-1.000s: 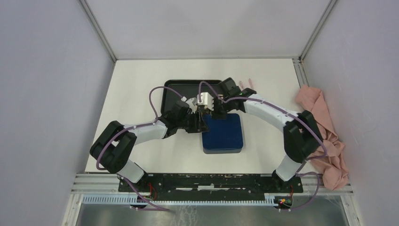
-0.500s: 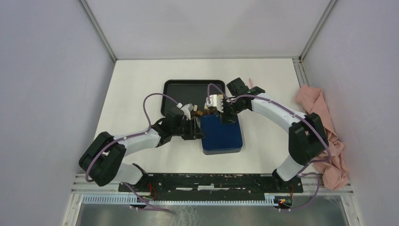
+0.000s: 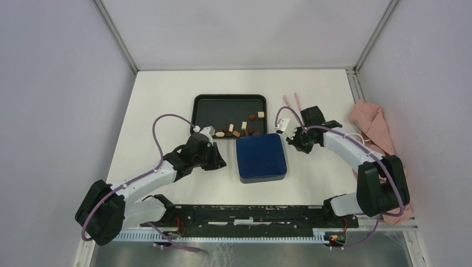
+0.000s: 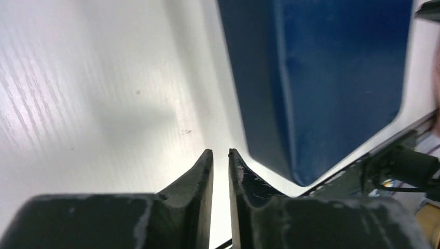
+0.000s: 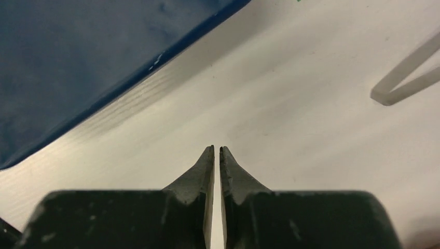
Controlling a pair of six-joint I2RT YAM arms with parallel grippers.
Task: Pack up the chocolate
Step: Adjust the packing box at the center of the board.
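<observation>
Several pieces of chocolate (image 3: 239, 129), brown and cream, lie loose in the near right part of a black tray (image 3: 214, 108). In front of the tray sits a blue box (image 3: 261, 157) with its lid on. My left gripper (image 3: 219, 162) hangs just left of the box (image 4: 332, 78), over bare table. Its jaws (image 4: 220, 151) are open by a narrow gap, with nothing between them. My right gripper (image 3: 296, 144) hovers off the box's far right corner (image 5: 78, 62). Its jaws (image 5: 217, 148) are shut and empty.
Pink tweezers (image 3: 291, 100) lie on the table right of the tray, beyond the right gripper, and show at the edge of the right wrist view (image 5: 410, 72). A pink cloth (image 3: 384, 161) is bunched along the table's right edge.
Both arms have drawn back from over the tray and box, the left one toward the near left and the right one to the right. The chocolate pieces now show. The left jaws have narrowed.
</observation>
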